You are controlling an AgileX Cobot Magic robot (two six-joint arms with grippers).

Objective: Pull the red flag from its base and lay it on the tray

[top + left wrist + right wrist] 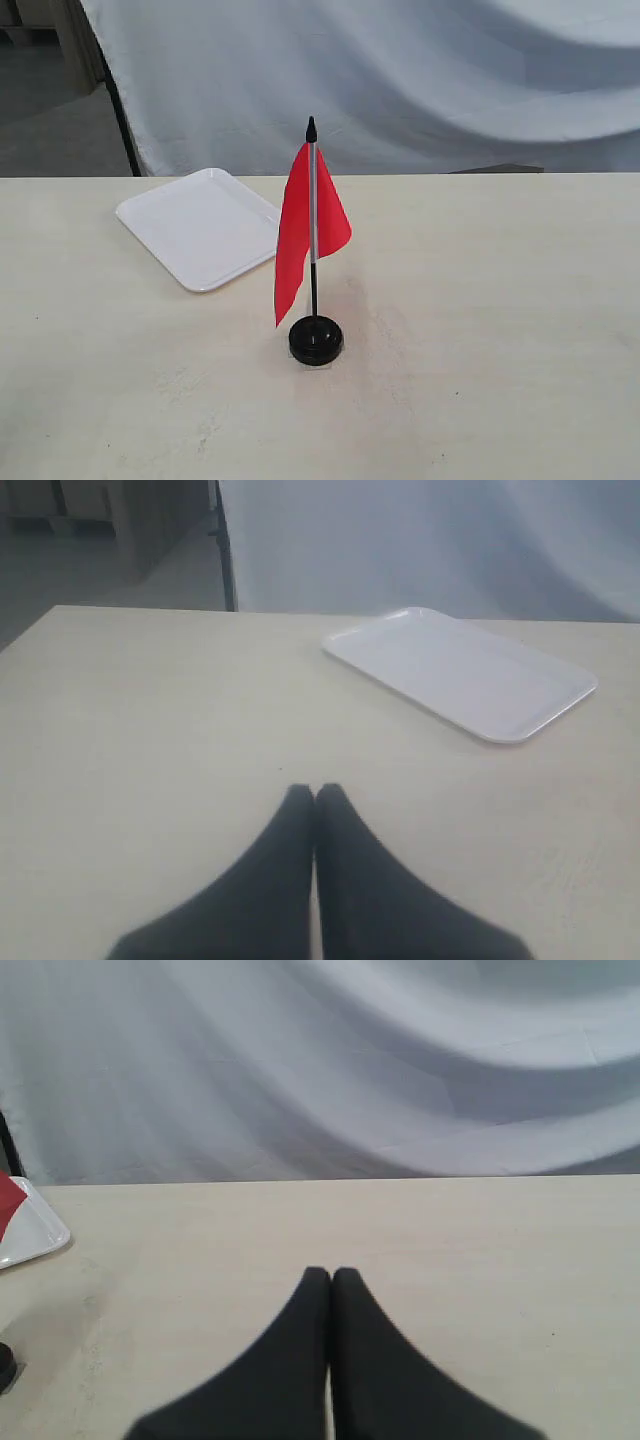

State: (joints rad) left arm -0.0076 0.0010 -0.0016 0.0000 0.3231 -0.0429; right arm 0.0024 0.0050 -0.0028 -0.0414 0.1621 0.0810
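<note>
A: How is the red flag [300, 225] found?
B: It is found upright, its pole seated in the base [316, 340] on the table [480, 300]; the cloth is seen hanging above the base.
A: The tray [200, 228]?
B: It is recorded lying flat, behind the base and to its left in the exterior view, apart from it.
A: The pincers?
B: The left gripper [315, 792] is noted with fingertips pressed together, nothing pinched. The right gripper [331, 1275] is noted likewise.
</note>
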